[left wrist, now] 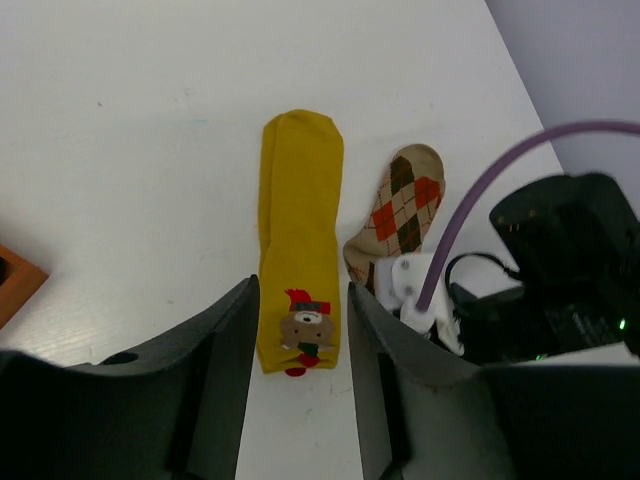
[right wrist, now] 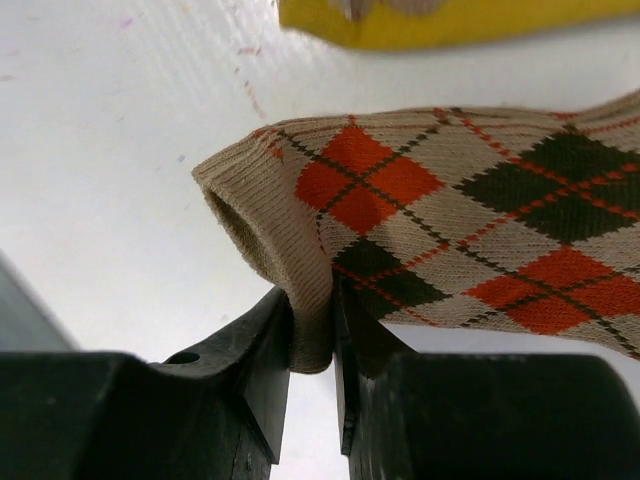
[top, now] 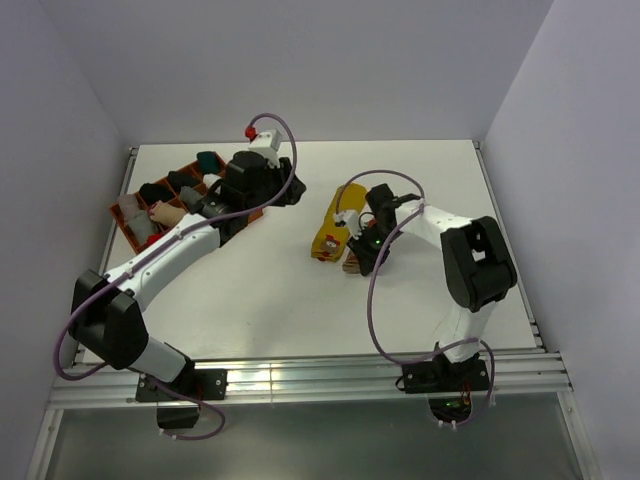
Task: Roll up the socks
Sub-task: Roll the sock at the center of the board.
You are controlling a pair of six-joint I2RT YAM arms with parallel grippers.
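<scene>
A mustard yellow sock (top: 333, 232) (left wrist: 300, 220) lies flat mid-table, its bear patch at its front end. An orange-brown-cream argyle sock (left wrist: 405, 205) (right wrist: 470, 215) lies beside it on its right, largely under my right arm in the top view. My right gripper (top: 361, 254) (right wrist: 312, 300) is shut on the edge of that sock's open cuff, which is lifted off the table. My left gripper (top: 289, 190) (left wrist: 302, 300) hovers left of the yellow sock. It is open, with nothing between its fingers (left wrist: 235, 340).
An orange compartment tray (top: 116, 211) (left wrist: 18, 282) with small black, teal, grey and pale bundles sits at the far left. Purple cables loop off both arms. The right arm's black wrist (left wrist: 545, 265) crowds the argyle sock. Walls close in the table at the back and sides.
</scene>
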